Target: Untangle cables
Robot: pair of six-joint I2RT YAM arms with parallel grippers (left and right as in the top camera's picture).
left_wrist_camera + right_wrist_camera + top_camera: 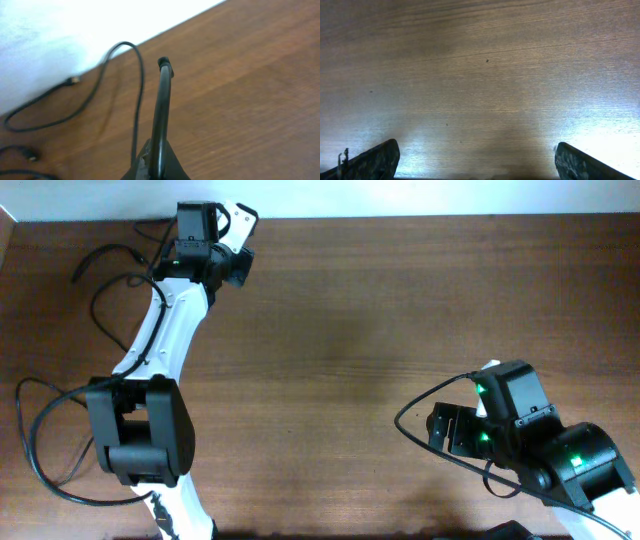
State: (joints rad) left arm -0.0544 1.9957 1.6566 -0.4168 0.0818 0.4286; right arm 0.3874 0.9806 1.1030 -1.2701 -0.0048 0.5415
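One cable loops beside the pressed-together left end effector; the right end effector is spread.

No text, label, brand, number or sign is legible in the overhead view or in either wrist view; the desk surface bears only plain wood grain.

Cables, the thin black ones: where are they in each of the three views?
Overhead: the cables lie at the upper left, near the table's far edge.
Left wrist: the cables are in the left half, one looping up towards that edge.
Right wrist: not in it, only bare wood.
Shared landmark: the far edge, where wood meets white, in overhead and left wrist.
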